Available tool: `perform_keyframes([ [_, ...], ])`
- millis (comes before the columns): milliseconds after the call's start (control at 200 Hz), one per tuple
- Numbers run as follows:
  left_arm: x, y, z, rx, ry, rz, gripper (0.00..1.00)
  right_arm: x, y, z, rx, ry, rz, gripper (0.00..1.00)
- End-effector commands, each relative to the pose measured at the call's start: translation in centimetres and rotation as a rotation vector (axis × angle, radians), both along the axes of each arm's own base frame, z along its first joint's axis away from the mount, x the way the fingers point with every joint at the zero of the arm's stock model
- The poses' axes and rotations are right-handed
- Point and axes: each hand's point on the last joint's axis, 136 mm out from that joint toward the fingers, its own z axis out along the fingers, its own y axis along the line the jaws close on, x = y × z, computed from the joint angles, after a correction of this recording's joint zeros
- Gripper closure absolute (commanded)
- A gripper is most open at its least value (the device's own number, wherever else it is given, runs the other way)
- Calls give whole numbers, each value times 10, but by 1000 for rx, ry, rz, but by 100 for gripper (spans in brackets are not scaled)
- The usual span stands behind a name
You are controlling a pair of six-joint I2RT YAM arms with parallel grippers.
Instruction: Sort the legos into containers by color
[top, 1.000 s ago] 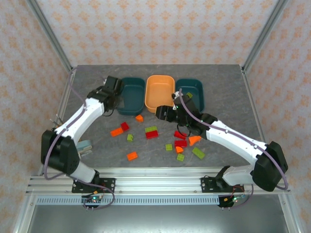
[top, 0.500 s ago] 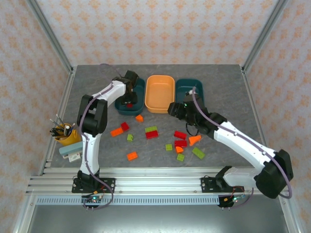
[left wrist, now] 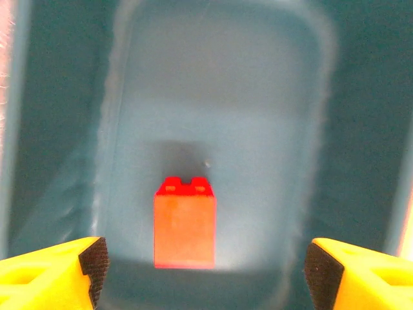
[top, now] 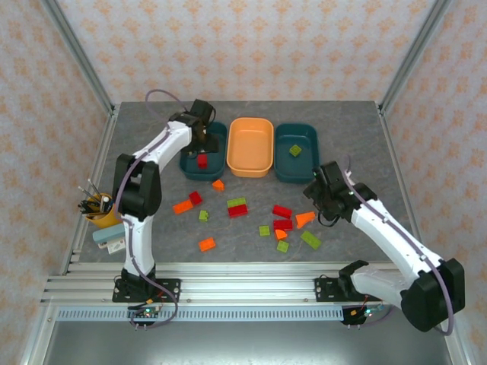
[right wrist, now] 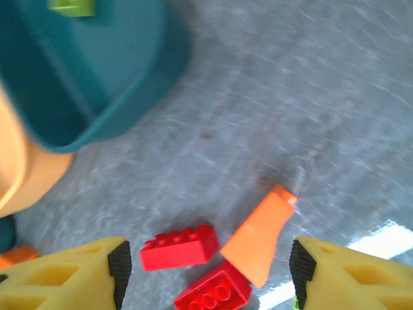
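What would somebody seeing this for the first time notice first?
Three trays stand in a row at the far side of the grey table: the left teal tray holding one red brick, the orange tray in the middle, the right teal tray holding one green brick. The left gripper hangs open over the red brick, and loose bricks lie scattered on its near half.

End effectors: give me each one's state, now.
Left end effector: open, empty, above a red brick in a teal tray.
Right end effector: open, holding nothing.
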Motion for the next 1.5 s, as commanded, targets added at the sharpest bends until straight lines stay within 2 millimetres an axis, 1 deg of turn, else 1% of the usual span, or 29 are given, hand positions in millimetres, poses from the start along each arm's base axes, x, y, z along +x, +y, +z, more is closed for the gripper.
perform_keyframes([
  [0,-24,-32,73,-58,-157,-96,17,-19,11,-31,125,146,-113,36],
  [65,-46,-51,87,-105,-202,-158,15,-18,17,-42,154,185,-147,37],
  [85,-53,-58,90,-125,-216,-178,14,-16,19,-42,165,183,-149,37],
  [105,-61,-64,93,-147,-227,-199,13,-15,20,-48,158,204,-154,37],
  [135,-72,-73,98,-174,-246,-225,8,-13,22,-52,161,212,-158,37],
  [175,-87,-84,105,-210,-272,-254,5,-10,25,-57,170,217,-163,37],
  [285,-127,-105,109,-280,-288,-308,2,-2,28,-69,178,225,-185,37],
  [395,-162,-119,109,-309,-283,-346,2,-3,28,-85,171,269,-198,39],
  [490,-184,-129,113,-341,-295,-376,3,-9,26,-97,160,312,-209,43],
  [565,-198,-133,115,-362,-306,-389,3,-12,23,-104,150,331,-222,46],
  [761,-220,-135,121,-404,-337,-421,5,-10,19,-111,126,330,-231,61],
  [916,-230,-130,123,-420,-333,-406,5,-7,15,-108,104,306,-233,73],
  [991,-231,-129,125,-428,-338,-404,6,-1,13,-99,94,271,-223,78],
  [1071,-230,-130,131,-442,-347,-401,6,11,12,-76,62,207,-167,79],
  [1151,-225,-129,139,-437,-342,-377,5,30,16,-41,-8,116,-50,81],
  [1211,-217,-123,143,-447,-331,-336,5,47,29,-10,-69,41,59,81],
  [1261,-206,-117,147,-470,-332,-294,5,60,47,9,-89,-5,149,81],
  [1291,-199,-112,150,-483,-337,-264,5,69,60,16,-90,-24,200,81],
  [1386,-176,-96,157,-503,-351,-192,5,100,103,32,-91,-68,337,81],
  [1406,-171,-92,158,-495,-357,-181,5,106,110,31,-93,-67,361,81],
  [1436,-165,-87,159,-480,-360,-161,5,118,123,35,-88,-79,391,81],
  [1496,-152,-75,157,-450,-355,-118,5,141,143,35,-83,-82,432,80],
])
